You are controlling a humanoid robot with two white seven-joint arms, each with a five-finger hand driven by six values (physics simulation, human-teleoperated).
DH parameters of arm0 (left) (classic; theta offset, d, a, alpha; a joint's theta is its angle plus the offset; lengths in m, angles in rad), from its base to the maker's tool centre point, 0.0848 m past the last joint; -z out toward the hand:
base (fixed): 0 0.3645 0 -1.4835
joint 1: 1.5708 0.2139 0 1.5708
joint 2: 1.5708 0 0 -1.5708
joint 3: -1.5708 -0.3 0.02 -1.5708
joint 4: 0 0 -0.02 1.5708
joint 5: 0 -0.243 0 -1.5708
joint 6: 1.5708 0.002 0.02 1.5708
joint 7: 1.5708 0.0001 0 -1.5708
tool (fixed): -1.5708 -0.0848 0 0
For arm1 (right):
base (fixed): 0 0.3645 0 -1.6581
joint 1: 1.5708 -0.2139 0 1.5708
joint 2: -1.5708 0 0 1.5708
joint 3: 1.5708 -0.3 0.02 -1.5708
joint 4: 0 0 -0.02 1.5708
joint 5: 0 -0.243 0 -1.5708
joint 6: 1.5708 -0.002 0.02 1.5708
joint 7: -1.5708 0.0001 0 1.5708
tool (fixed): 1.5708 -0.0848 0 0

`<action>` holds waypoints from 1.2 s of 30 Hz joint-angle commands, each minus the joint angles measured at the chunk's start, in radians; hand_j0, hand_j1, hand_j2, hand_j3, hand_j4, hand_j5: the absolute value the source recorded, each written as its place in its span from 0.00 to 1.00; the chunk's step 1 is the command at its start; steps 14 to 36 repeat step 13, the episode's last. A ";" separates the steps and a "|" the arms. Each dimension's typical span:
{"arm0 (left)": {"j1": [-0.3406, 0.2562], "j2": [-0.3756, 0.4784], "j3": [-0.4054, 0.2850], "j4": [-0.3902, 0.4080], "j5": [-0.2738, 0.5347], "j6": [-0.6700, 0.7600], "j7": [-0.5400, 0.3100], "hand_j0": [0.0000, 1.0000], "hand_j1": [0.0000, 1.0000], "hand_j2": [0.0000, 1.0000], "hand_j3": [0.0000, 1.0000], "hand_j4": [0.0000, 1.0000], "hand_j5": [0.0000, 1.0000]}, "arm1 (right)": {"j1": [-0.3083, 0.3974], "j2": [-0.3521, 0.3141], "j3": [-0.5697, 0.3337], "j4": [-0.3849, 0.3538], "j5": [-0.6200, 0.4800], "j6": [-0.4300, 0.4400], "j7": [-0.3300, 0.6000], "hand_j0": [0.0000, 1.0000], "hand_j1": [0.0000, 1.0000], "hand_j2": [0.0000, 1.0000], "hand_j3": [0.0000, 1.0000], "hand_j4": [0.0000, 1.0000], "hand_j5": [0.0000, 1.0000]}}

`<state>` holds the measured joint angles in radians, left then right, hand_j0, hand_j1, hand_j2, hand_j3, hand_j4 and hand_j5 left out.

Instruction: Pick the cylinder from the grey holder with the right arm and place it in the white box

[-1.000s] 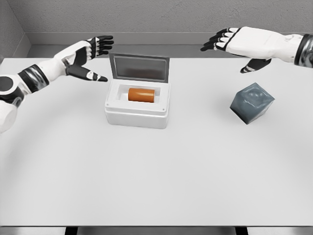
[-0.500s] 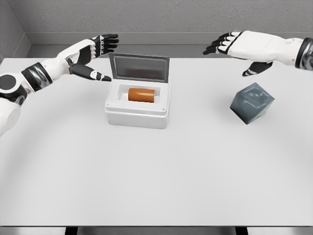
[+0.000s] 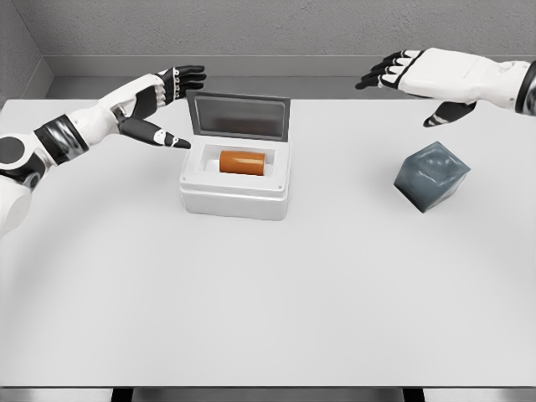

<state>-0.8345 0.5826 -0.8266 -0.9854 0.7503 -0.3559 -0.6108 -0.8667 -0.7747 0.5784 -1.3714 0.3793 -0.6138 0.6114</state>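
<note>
The orange cylinder [image 3: 242, 162] lies inside the open white box [image 3: 235, 191] on the table [image 3: 268, 293], while the right hand [image 3: 419, 75] hovers spread and empty above the grey holder [image 3: 431, 176].

No readable text, no labels, no brands, no numbers, no signs on anything in view

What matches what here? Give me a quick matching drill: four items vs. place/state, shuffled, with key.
Items:
1. cylinder
2. grey holder
3. left hand
4. right hand

Descriptions:
A. open, above the table's far right
B. lying in the white box
C. open, beside the box's raised lid
D. empty, on the table's right side

Pairs: 1-B, 2-D, 3-C, 4-A
</note>
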 commanded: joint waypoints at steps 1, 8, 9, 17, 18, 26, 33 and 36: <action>0.003 0.013 0.001 -0.022 0.027 -0.005 0.000 1.00 1.00 1.00 1.00 1.00 1.00 | 0.000 -0.003 0.000 0.000 -0.005 0.003 -0.001 1.00 1.00 1.00 1.00 1.00 1.00; 0.028 0.062 0.001 -0.099 0.050 -0.005 0.000 1.00 1.00 1.00 1.00 1.00 1.00 | 0.002 -0.021 -0.002 -0.003 -0.005 0.003 -0.001 1.00 1.00 1.00 1.00 1.00 1.00; 0.028 0.062 0.001 -0.099 0.052 -0.006 0.000 1.00 1.00 1.00 1.00 1.00 1.00 | 0.000 -0.026 -0.003 -0.003 -0.005 0.003 -0.001 1.00 1.00 1.00 1.00 1.00 1.00; 0.032 0.095 0.003 -0.087 0.052 -0.006 0.000 1.00 1.00 1.00 1.00 1.00 1.00 | 0.002 -0.028 0.001 -0.003 -0.005 0.003 -0.001 1.00 1.00 1.00 1.00 1.00 1.00; 0.032 0.095 0.003 -0.087 0.052 -0.006 0.000 1.00 1.00 1.00 1.00 1.00 1.00 | 0.002 -0.028 0.001 -0.003 -0.005 0.003 -0.001 1.00 1.00 1.00 1.00 1.00 1.00; 0.032 0.095 0.003 -0.087 0.052 -0.006 0.000 1.00 1.00 1.00 1.00 1.00 1.00 | 0.002 -0.028 0.001 -0.003 -0.005 0.003 -0.001 1.00 1.00 1.00 1.00 1.00 1.00; 0.032 0.095 0.003 -0.087 0.052 -0.006 0.000 1.00 1.00 1.00 1.00 1.00 1.00 | 0.002 -0.028 0.001 -0.003 -0.005 0.003 -0.001 1.00 1.00 1.00 1.00 1.00 1.00; 0.032 0.095 0.003 -0.087 0.052 -0.006 0.000 1.00 1.00 1.00 1.00 1.00 1.00 | 0.002 -0.028 0.001 -0.003 -0.005 0.003 -0.001 1.00 1.00 1.00 1.00 1.00 1.00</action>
